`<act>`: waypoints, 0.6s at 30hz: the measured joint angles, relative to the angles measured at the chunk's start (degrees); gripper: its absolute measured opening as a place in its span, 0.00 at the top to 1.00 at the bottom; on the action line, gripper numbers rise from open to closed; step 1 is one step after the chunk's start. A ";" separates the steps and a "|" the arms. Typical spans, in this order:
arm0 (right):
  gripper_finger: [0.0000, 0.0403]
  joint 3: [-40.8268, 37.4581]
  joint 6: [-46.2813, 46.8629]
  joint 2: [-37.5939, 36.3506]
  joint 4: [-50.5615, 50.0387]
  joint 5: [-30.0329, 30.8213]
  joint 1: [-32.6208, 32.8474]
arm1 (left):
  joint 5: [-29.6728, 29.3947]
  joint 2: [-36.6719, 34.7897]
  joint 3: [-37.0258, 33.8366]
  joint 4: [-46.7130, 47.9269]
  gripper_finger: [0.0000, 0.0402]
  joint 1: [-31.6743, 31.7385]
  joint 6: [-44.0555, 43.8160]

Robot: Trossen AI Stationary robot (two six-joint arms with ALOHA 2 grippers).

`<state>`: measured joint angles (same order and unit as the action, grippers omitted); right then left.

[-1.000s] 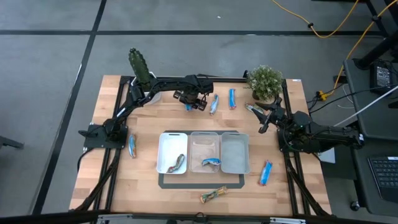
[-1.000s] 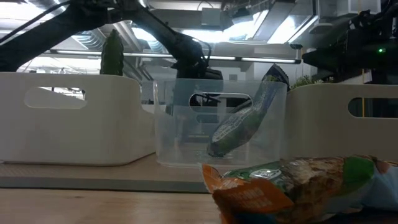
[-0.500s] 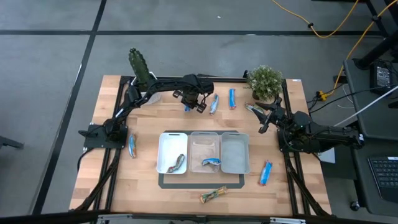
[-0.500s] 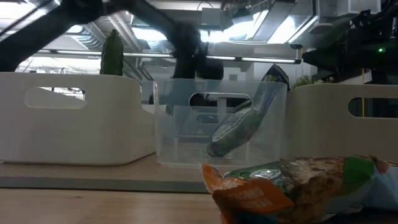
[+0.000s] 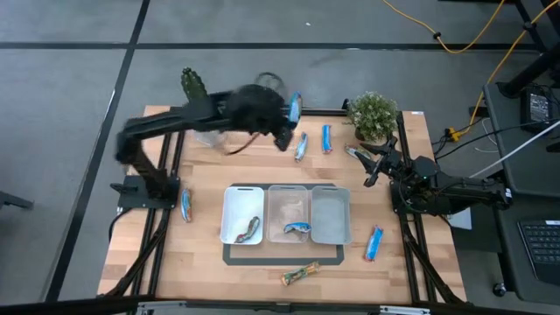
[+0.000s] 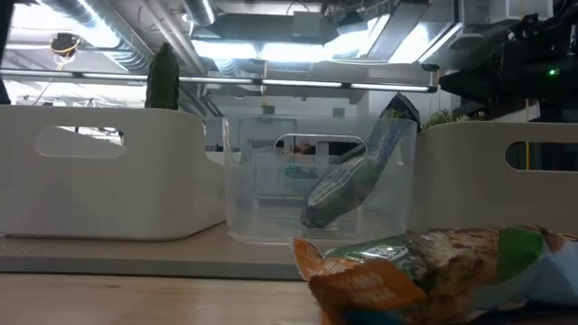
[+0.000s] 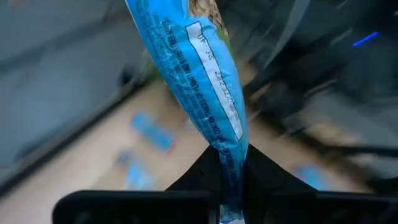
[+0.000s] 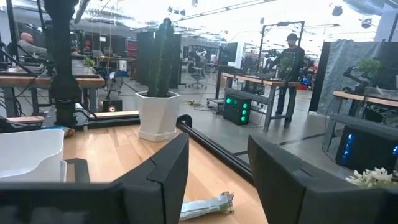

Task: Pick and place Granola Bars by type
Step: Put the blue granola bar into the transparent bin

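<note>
Granola Bars lie scattered on the wooden table (image 5: pixel 210 262) and in its row of three trays (image 5: pixel 330 215), one in the white tray and one in the clear tray. Raised high over the far edge, the bent left arm's left gripper (image 5: pixel 284 118) pinches one end of a blue bar (image 7: pixel 198 74), its fingers pressed together. Held well above the table at the right edge, the right gripper (image 5: pixel 369 164) holds its fingers apart near a greenish bar (image 8: pixel 207 205).

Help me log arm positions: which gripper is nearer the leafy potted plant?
Right. The right gripper sits just below the leafy potted plant, while the left gripper, clamping a blue bar, is farther off.
</note>
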<state>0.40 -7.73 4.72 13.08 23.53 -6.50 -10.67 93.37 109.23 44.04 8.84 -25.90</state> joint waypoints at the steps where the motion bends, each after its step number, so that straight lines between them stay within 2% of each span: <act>1: 0.58 -0.02 -0.01 0.01 -0.02 0.00 0.00 | -1.18 -2.15 0.01 -2.00 0.96 -1.87 1.29; 7: 0.58 -0.02 -0.02 0.01 -0.02 -0.02 0.00 | -9.58 -10.39 0.07 -8.24 0.96 -15.86 14.35; 13: 0.58 -0.02 -0.02 0.00 -0.04 -0.04 -0.01 | -23.10 -12.23 0.04 -7.85 0.96 -24.95 16.23; 18: 0.58 -0.02 0.05 0.01 -0.07 -0.07 -0.02 | -24.41 -12.16 0.00 -7.63 0.96 -28.85 16.21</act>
<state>0.38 -7.68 4.73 13.02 23.46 -6.52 -35.08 81.21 109.23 36.40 -20.01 -9.69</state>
